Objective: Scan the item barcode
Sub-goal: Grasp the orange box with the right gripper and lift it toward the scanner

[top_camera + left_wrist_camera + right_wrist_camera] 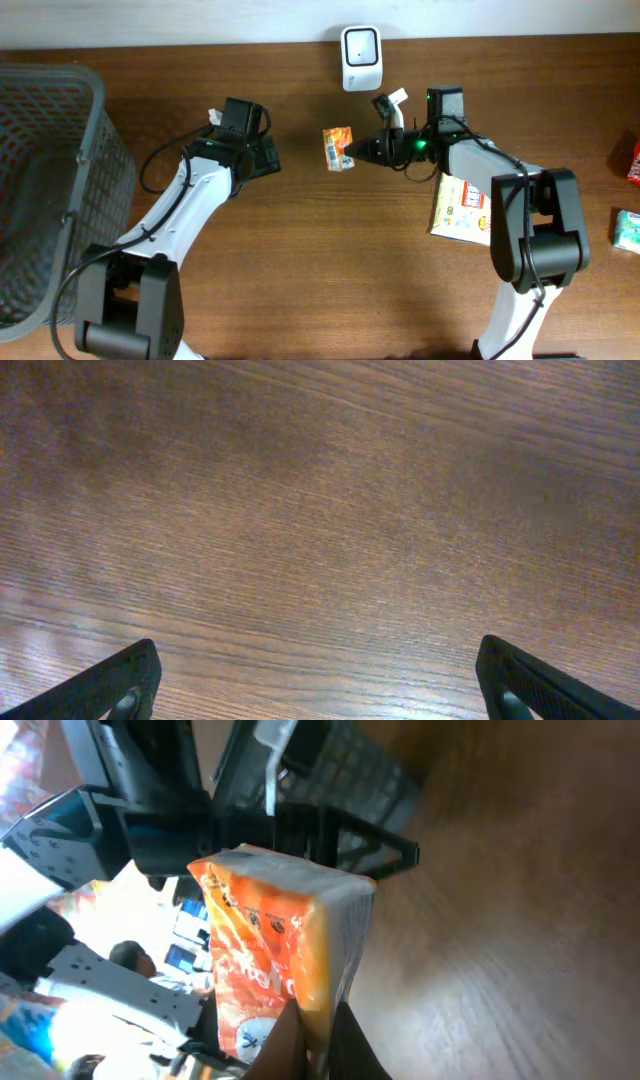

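Near the scanner (360,58), right jaws pinch the orange packet (338,148); left jaws spread wide.

You're looking at a mock shop checkout on a dark wooden table (330,260): white boxy barcode scanner (360,55) at its far edge, grey wire-mesh basket (60,120) at its left edge, small green packet (628,230) at its right edge.

Printing on the orange packet (280,950) and the yellow pack (462,205) is too blurred to read.
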`<state>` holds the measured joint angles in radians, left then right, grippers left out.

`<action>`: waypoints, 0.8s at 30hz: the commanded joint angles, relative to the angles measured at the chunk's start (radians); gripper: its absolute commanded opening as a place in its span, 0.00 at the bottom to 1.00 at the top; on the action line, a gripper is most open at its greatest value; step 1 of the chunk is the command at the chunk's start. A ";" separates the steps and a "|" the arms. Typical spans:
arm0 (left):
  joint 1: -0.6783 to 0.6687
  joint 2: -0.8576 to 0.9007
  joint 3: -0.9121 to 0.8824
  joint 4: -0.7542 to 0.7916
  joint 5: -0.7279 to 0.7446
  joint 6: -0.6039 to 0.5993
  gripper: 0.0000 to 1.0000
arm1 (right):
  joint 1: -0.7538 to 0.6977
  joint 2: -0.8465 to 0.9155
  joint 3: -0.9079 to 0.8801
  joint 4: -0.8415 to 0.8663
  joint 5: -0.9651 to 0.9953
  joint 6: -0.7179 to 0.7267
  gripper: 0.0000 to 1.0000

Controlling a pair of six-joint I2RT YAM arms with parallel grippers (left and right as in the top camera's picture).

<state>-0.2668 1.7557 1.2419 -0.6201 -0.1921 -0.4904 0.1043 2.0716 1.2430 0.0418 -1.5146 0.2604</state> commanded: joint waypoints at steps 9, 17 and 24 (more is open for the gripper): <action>-0.003 -0.015 -0.002 0.001 -0.011 0.013 0.99 | -0.033 -0.003 0.006 0.694 0.053 0.745 0.04; -0.005 -0.015 -0.002 0.001 -0.011 0.013 0.99 | -0.033 -0.003 0.006 0.698 0.020 0.744 0.04; -0.005 -0.015 -0.001 -0.001 -0.011 0.013 0.99 | -0.047 -0.003 0.138 0.684 0.366 0.785 0.04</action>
<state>-0.2687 1.7557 1.2415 -0.6189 -0.1921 -0.4904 0.0650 2.0773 1.3018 0.7326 -1.2423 1.0672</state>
